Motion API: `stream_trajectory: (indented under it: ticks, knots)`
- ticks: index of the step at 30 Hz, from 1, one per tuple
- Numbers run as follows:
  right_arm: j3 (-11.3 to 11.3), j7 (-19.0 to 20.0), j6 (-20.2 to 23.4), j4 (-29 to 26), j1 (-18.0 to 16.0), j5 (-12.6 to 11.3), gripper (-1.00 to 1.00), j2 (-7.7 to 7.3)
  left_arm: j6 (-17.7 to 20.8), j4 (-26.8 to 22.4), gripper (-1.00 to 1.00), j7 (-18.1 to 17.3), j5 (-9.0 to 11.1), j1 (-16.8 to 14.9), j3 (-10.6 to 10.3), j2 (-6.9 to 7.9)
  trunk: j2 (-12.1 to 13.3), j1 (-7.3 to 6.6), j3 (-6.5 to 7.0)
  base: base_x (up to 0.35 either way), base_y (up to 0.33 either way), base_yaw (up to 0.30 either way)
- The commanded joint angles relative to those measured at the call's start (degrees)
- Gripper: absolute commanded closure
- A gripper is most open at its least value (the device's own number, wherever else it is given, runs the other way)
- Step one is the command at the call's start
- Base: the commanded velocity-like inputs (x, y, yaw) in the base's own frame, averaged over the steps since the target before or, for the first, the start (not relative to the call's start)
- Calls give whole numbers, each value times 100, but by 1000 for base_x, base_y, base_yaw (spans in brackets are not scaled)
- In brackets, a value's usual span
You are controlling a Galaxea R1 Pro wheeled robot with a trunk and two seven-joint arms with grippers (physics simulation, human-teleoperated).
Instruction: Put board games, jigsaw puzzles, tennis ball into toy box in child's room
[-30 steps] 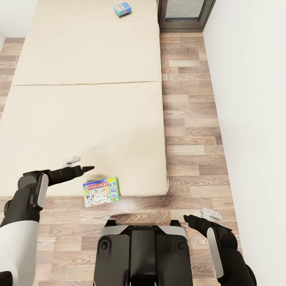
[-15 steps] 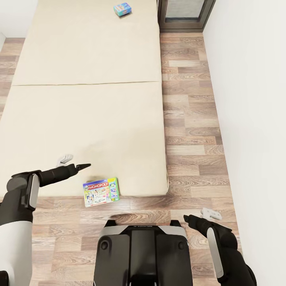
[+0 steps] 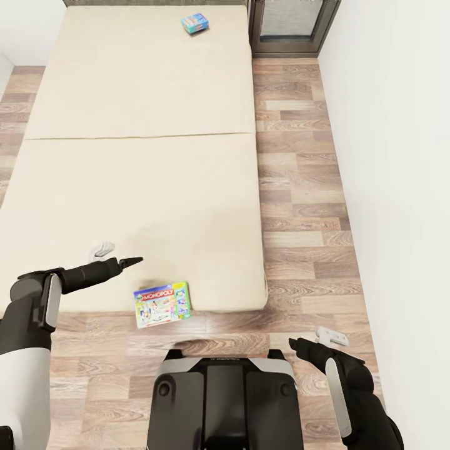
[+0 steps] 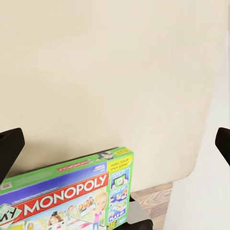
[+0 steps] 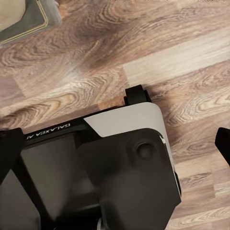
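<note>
The head view looks down over the bed (image 3: 144,156), whose beige mattress is split by a seam across its middle, with wood plank floor (image 3: 300,187) along its right side and at its foot. A green-edged Monopoly box (image 3: 161,304) lies flat at the bed's near edge, toward the near right corner, part of it overhanging the edge above the floor. A second, blue game box (image 3: 195,23) lies far up the bed, close to the far right corner.

The left gripper (image 3: 119,256) hovers over the mattress just beyond the Monopoly box and to its left, not touching it; its fingers are spread and it holds nothing. The left wrist view adds what the head view cannot: the box's printed cover (image 4: 72,196) seen close, its green border and red title strip, with both dark fingertips (image 4: 9,148) wide apart at the picture's sides.

The right gripper (image 3: 315,340) hangs over the floor beside the robot's base (image 3: 225,400), released and empty. The right wrist view shows that base (image 5: 96,167) from above and a corner of the bed frame (image 5: 28,17).
</note>
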Motion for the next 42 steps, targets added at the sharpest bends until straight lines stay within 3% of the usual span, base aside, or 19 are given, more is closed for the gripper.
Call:
stream_trajectory:
  ticks: [1,15,42]
  knots:
    - [-9,-21,25,-7,-2,-34,-100,5,43,0,-100,-29,0,-4,7,0,-9,4,3,0,37,0]
    - [-1,-19,25,-7,-2,-34,-100,5,43,-4,-100,-110,-3,-3,8,0,-9,4,116,0,8,0]
    - [15,2,25,-38,-2,-27,-100,12,42,-5,-100,-114,-3,-6,8,0,-9,4,125,-7,0,0]
